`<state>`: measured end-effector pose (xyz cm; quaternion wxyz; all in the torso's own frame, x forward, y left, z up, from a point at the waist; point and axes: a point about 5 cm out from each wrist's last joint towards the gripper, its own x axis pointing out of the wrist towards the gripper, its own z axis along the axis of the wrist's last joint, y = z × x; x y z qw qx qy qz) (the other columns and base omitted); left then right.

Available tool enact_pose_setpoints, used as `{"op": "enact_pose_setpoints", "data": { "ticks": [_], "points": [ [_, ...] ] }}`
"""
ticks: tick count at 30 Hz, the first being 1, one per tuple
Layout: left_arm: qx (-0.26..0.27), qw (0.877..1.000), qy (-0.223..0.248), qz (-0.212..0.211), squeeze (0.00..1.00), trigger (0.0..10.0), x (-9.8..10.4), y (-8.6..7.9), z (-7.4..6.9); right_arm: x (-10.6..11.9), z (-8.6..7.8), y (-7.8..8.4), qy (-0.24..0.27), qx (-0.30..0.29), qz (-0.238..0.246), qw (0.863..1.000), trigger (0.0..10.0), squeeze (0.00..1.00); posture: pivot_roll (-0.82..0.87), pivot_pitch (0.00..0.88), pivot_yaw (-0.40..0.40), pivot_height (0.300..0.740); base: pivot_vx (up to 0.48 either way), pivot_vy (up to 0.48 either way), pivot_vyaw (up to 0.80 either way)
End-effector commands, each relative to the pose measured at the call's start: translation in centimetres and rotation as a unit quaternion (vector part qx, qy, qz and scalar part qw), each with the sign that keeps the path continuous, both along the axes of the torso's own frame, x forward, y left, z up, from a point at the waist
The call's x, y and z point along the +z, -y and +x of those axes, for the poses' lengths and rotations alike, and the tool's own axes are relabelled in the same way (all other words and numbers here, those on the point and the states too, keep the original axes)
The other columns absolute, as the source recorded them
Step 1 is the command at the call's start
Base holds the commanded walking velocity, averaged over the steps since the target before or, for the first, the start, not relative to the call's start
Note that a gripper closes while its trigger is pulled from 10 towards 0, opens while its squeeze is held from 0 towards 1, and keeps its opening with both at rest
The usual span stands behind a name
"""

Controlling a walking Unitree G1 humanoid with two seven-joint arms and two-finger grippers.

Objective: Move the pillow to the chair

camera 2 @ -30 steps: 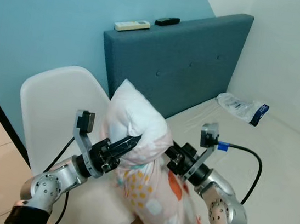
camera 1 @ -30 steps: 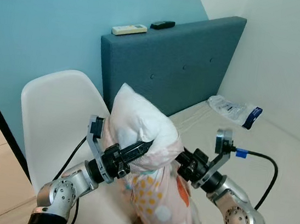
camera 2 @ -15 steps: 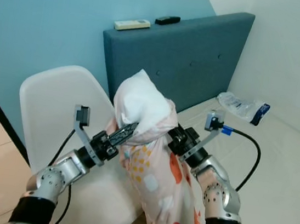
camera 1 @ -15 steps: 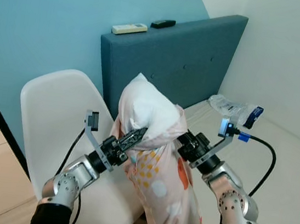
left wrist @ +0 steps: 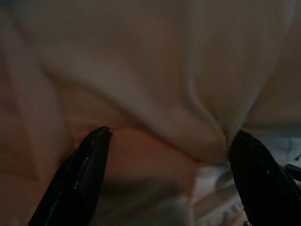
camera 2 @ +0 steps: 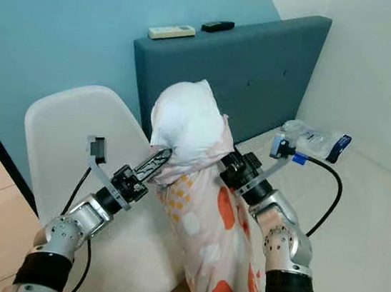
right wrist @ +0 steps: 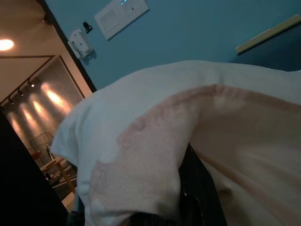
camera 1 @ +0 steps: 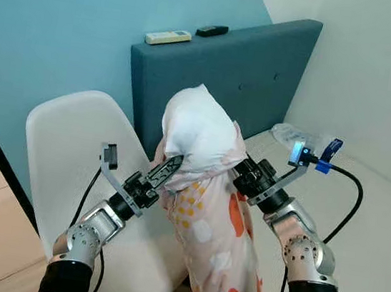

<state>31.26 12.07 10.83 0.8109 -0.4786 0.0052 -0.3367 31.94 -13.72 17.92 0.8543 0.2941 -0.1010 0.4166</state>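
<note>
A white moulded chair (camera 1: 73, 144) stands at the left against a blue wall (camera 1: 77, 1), its seat just below the robot's raised arms. The left pincer (camera 1: 165, 171) presses into the left flank of the pillow (camera 1: 201, 154), one black finger lying along the fabric; in the left wrist view both fingertips (left wrist: 91, 155) stand apart with pale cloth bulging between them, so the pincer is spread against the pillow rather than closed.

The pillow is held upright in the air between the two arms, over the inner edge of the chair seat and in front of a dark blue padded headboard (camera 1: 247, 81). Its top is plain white, while the lower part hangs down in a pinkish cover printed with orange, yellow and white spots.

The right pincer (camera 1: 239, 173) is buried in the pillow's right side, and whether its fingers are apart or together cannot be told; the right wrist view shows white and pink fabric folded over a dark finger (right wrist: 197, 188).

On top of the headboard lie a cream remote control (camera 1: 168, 37) and a smaller black one (camera 1: 212, 31). At the far right, a clear plastic packet (camera 1: 304, 142) rests on the bed (camera 1: 381, 214) beside the white wall.
</note>
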Motion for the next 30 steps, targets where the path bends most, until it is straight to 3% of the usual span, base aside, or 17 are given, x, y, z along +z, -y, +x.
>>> {"op": "enact_pose_setpoints", "data": {
  "ticks": [1,8,9,10,11,12,14,15,16,17,18,22,23,27,30],
  "points": [
    [0.025,0.999,-0.031,0.009,1.00,10.0,-1.2,-1.0,0.0,2.7,0.0,-0.4,0.070,0.011,0.027,0.997,0.0,0.00,0.00,0.000,-0.004,0.740,0.000,0.000,0.00],
    [0.078,0.993,-0.080,0.027,1.00,10.0,-3.2,-3.1,0.1,2.4,0.2,-0.7,0.063,0.006,0.015,0.998,0.0,0.00,0.01,0.000,-0.005,0.740,0.000,0.000,0.00],
    [0.116,0.986,-0.115,0.038,1.00,10.0,-4.5,-4.3,-0.1,2.2,0.5,-0.6,0.056,-0.007,0.012,0.998,0.0,0.00,0.01,0.000,-0.005,0.740,0.000,0.000,0.00],
    [0.116,0.986,-0.115,0.038,1.00,10.0,-4.5,-4.3,-0.1,2.2,0.5,-0.6,0.056,-0.007,0.012,0.998,0.0,0.00,0.01,0.000,-0.005,0.740,0.000,0.000,0.00],
    [0.140,0.980,-0.135,0.047,1.00,10.0,-5.3,-5.1,-0.3,2.1,0.7,-0.4,0.050,-0.019,0.015,0.998,0.0,0.00,0.01,0.000,-0.006,0.740,0.000,0.000,0.00],
    [0.195,0.962,-0.180,0.061,1.00,10.0,-6.7,-6.8,-0.7,2.0,1.1,-0.1,0.044,-0.043,0.009,0.998,0.0,0.00,0.01,0.000,-0.006,0.740,0.000,0.000,0.00],
    [0.195,0.962,-0.180,0.061,1.00,10.0,-6.7,-6.8,-0.7,2.0,1.1,-0.1,0.044,-0.043,0.009,0.998,0.0,0.00,0.01,0.000,-0.006,0.740,0.000,0.000,0.00],
    [0.238,0.946,-0.206,0.076,1.00,10.0,-7.5,-8.2,-1.2,1.9,1.2,0.0,0.044,-0.050,-0.001,0.998,0.0,0.00,0.01,0.000,-0.005,0.740,0.000,0.000,0.00],
    [0.238,0.946,-0.206,0.076,1.00,10.0,-7.5,-8.2,-1.2,1.9,1.2,0.0,0.044,-0.050,-0.001,0.998,0.0,0.00,0.01,0.000,-0.005,0.740,0.000,0.000,0.00],
    [0.287,0.925,-0.228,0.099,1.00,10.0,-8.1,-9.8,-1.7,1.9,1.2,-0.1,0.052,-0.052,-0.013,0.997,0.0,0.00,0.02,0.000,-0.008,0.740,0.000,0.000,0.00],
    [0.304,0.916,-0.234,0.120,1.00,10.0,-8.3,-10.4,-1.9,2.0,1.1,-0.2,0.060,-0.053,-0.023,0.997,0.0,0.00,0.02,0.000,-0.008,0.740,0.000,0.000,0.63],
    [0.308,0.912,-0.224,0.150,1.00,10.0,-8.3,-10.6,-1.9,2.2,1.1,-0.4,0.073,-0.053,-0.033,0.995,0.0,0.00,0.02,0.000,-0.010,0.740,0.000,0.000,0.73],
    [0.298,0.914,-0.190,0.200,0.00,10.0,-7.9,-10.0,-1.7,2.4,1.0,-0.6,0.082,-0.048,-0.036,0.995,0.0,0.00,0.03,0.000,-0.014,0.740,0.000,0.000,0.76],
    [0.283,0.913,-0.157,0.248,0.00,10.0,-7.6,-8.7,-1.2,3.0,1.1,-0.9,0.094,-0.044,-0.038,0.994,0.0,0.00,0.03,0.000,-0.018,0.740,0.000,0.000,0.76],
    [0.277,0.913,-0.151,0.258,0.00,10.0,-7.6,-8.1,-1.1,3.3,1.1,-1.0,0.100,-0.043,-0.038,0.993,0.0,0.00,0.03,0.000,-0.018,0.740,0.000,0.000,0.76]
  ]
}}
